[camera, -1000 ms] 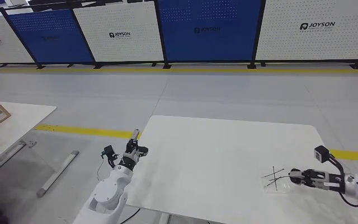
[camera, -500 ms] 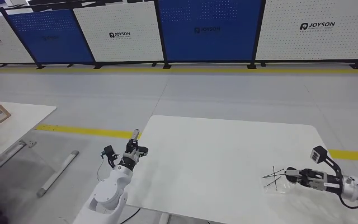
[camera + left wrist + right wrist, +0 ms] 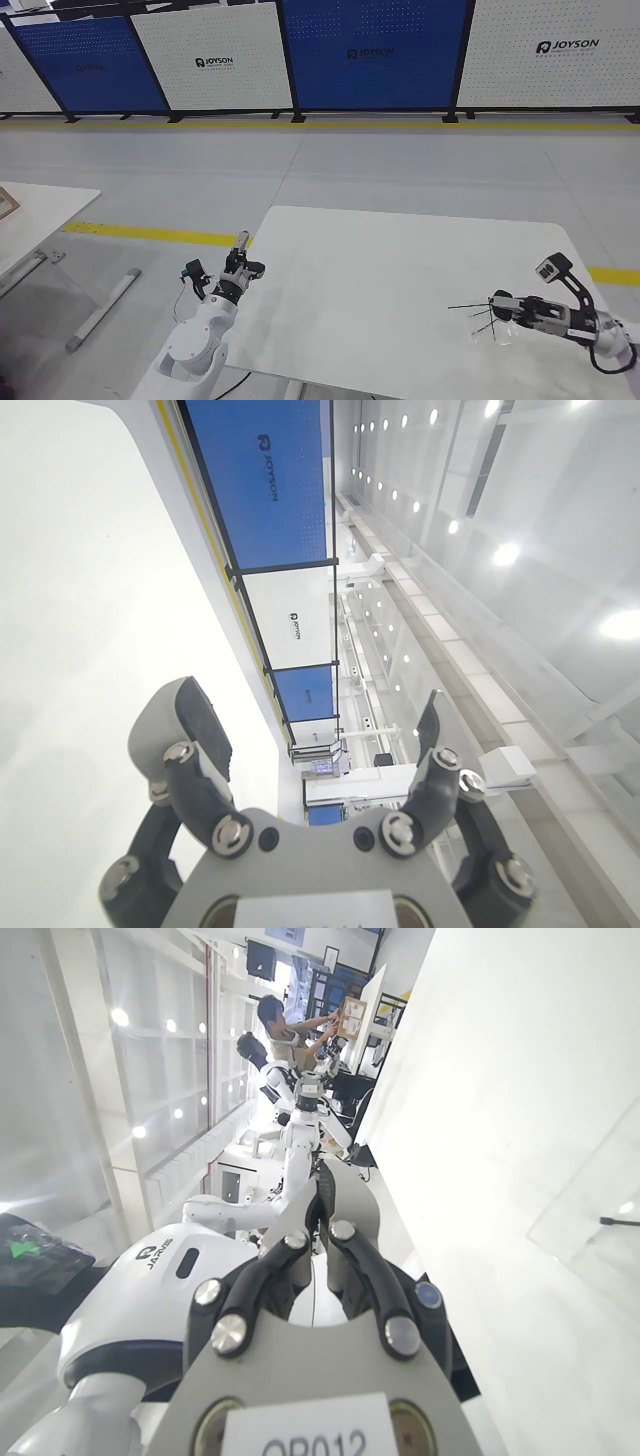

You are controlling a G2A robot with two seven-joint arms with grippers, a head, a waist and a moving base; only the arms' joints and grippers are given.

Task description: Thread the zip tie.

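Left gripper (image 3: 317, 712): fingers spread wide, nothing between them. In the top view it is parked at the 9 o'clock edge of the table (image 3: 400, 260), well apart from the work.

Zip tie (image 3: 470, 305): a thin dark line above the table's 4 o'clock area, long axis running 9–3. It juts toward 9 o'clock from the right gripper (image 3: 497, 304).

Right gripper: fingers pressed together, apparently pinching the tie's 3 o'clock end. This is by far the nearer arm.

Loose ties (image 3: 483, 322): crossed on a clear sheet (image 3: 590, 1208), just beside the gripper toward 7 o'clock.

Hard to make out:
- Whether head or tail leads.
- The pinch point itself.
- How many ties are in the pile.
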